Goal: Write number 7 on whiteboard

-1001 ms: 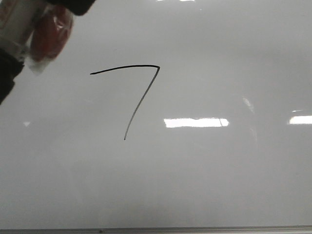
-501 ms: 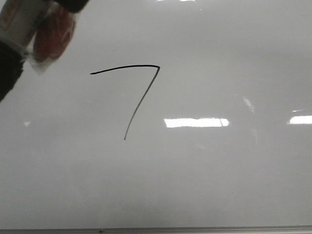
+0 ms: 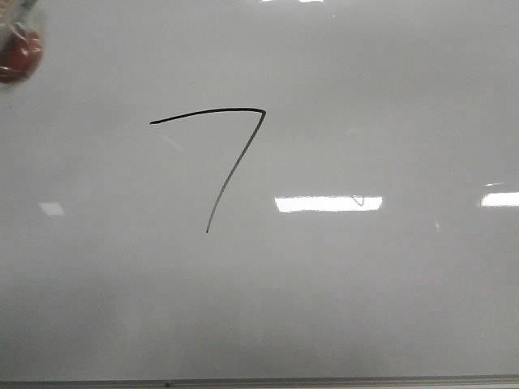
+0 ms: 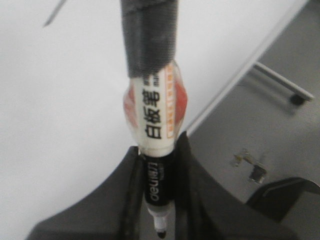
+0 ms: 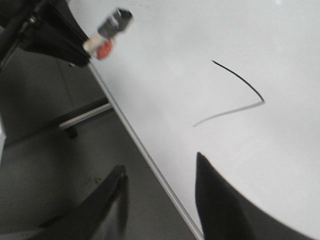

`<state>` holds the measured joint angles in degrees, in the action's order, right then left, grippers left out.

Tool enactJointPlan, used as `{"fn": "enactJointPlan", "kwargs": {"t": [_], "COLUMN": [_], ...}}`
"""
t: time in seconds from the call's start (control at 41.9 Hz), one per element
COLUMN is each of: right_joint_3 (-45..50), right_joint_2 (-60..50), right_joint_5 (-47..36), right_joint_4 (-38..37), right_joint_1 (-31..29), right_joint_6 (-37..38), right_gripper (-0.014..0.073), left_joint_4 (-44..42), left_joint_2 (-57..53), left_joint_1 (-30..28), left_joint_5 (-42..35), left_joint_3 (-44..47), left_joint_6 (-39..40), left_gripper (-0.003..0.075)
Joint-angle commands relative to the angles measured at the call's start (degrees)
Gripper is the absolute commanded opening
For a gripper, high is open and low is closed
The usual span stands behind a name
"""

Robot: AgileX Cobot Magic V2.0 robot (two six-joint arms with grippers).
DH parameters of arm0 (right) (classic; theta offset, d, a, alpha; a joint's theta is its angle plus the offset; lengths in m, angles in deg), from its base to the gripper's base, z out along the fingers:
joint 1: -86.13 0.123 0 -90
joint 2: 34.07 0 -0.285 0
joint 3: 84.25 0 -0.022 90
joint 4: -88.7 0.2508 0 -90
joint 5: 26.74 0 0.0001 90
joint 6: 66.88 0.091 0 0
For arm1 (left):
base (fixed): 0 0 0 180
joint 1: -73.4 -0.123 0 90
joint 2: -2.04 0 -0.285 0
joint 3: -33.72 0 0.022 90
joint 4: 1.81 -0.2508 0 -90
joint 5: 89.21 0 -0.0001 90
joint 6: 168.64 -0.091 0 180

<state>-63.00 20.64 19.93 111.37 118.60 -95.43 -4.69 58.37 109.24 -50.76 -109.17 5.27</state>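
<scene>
The number 7 point(image 3: 220, 154) is a thin black line figure on the whiteboard point(image 3: 365, 292), left of its middle; it also shows in the right wrist view point(image 5: 235, 95). My left gripper point(image 4: 160, 146) is shut on a whiteboard marker point(image 4: 156, 115) with a white and red label, a black collar and a bare tip. In the front view only the marker's red label point(image 3: 18, 53) shows, at the top left corner, well away from the 7. My right gripper point(image 5: 160, 162) is open and empty, straddling the board's edge.
The board's thin grey frame point(image 3: 324, 381) runs along the bottom. Beyond the board's edge lies grey floor with the stand's leg and caster point(image 4: 287, 90), also seen in the right wrist view point(image 5: 80, 119). Small debris point(image 4: 250, 165) lies on the floor.
My left gripper with the marker has moved up and to the left, almost out of the front view. The 7 is unchanged.
</scene>
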Motion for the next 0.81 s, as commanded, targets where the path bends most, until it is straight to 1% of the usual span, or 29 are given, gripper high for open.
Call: {"fn": "enactJointPlan", "kwargs": {"t": [0.0,0.048,0.143,0.167,0.191,0.262,0.381,0.453,0.524,0.691,0.787], "right_joint_3": [6.17,11.54,19.61,21.0,21.95,24.56,27.34,28.23,28.7,29.01,29.01], "right_joint_2": [-7.18,-11.72,-18.77,-20.11,-21.05,-23.9,-27.09,-27.63,-27.63,-27.63,-27.63], "right_joint_5": [-6.62,-7.81,-8.82,-8.99,-9.21,-9.94,-11.14,-11.32,-11.47,-11.45,-11.39], "right_joint_4": [0.81,0.81,0.81,0.81,0.86,0.87,0.87,0.79,0.75,0.75,0.75], "right_joint_1": [-5.42,-8.14,-10.89,-11.09,-11.24,-11.37,-11.37,-11.37,-11.37,-11.37,-11.37], "right_joint_6": [4.61,6.11,6.35,6.35,6.35,6.35,6.35,6.29,6.19,6.1,6.1], "right_gripper": [0.0226,0.0134,-0.0038,-0.0063,-0.0071,-0.006,-0.006,-0.006,-0.006,-0.006,-0.006], "left_joint_4": [-3.22,-3.34,-3.34,-3.34,-3.24,-3.11,-2.82,-2.69,-2.69,-2.69,-2.69], "left_joint_2": [-0.24,-0.24,-0.14,-0.14,-0.14,0.0,2.4,5.47,9.54,20.35,25.15], "left_joint_1": [-8.7,-14.33,-25.39,-26.88,-28.71,-32.49,-35.94,-36.31,-36.31,-36.31,-36.31], "left_joint_5": [-3.47,-3.47,-4.4,-4.93,-5.57,-6.97,-8.83,-10.45,-13.75,-24.76,-29.16], "left_joint_3": [-1.49,-1.49,-1.49,-1.49,-1.49,-1.49,-1.49,-1.49,-1.49,-1.6,-1.6], "left_joint_6": [3.48,3.48,3.48,3.48,3.48,3.48,3.48,3.48,3.48,3.48,3.48], "left_gripper": [0.0006,0.0006,0.0006,0.0006,0.0006,0.0006,0.0006,0.0006,0.0006,0.0006,0.0006]}}
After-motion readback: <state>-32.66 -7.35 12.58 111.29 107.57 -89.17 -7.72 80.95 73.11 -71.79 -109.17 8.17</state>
